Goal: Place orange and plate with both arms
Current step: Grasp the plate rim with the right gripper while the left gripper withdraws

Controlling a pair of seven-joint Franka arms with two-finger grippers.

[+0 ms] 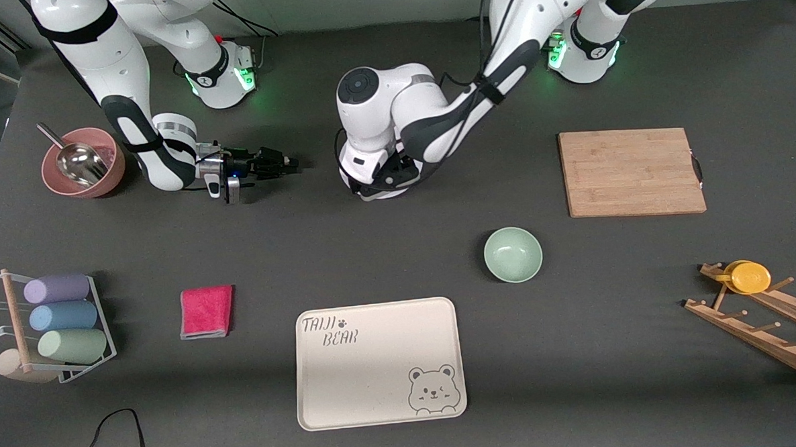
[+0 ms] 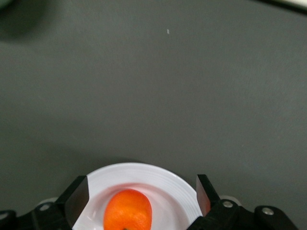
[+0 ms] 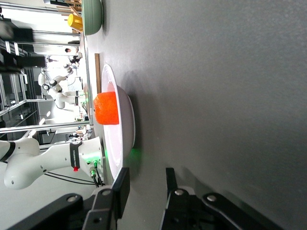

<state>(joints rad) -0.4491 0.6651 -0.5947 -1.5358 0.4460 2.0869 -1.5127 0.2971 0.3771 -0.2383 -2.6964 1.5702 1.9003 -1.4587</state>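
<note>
The orange (image 2: 127,210) sits in the shallow middle of the plate (image 2: 158,184), and the plate rests flat on the desk (image 1: 399,250) in its middle stretch, farther from the front camera than the bear-printed tray (image 1: 380,363). In the front view the left arm's wrist hides both of them. I judge the orange light but prone to roll, its skin firm enough for a modest squeeze across its widest part. The plate looks glossy, stiff and breakable; I would take it by the wide rim, which is thin and slippery, so the pads need a firm hold and the plate must stay level or the fruit slides.

My left pincer (image 2: 141,199) hangs directly over the plate with its fingers spread wide on either side of the orange, touching nothing that I can see. My right pincer (image 3: 146,189) lies low and sideways, just beside the plate's rim on the side toward the right arm's end of the desk, its fingers parted a little with nothing between them and the rim edge just ahead of the gap.

Well apart stand a green bowl (image 1: 513,254), a cutting board (image 1: 631,172) and a pink cloth (image 1: 206,311).
</note>
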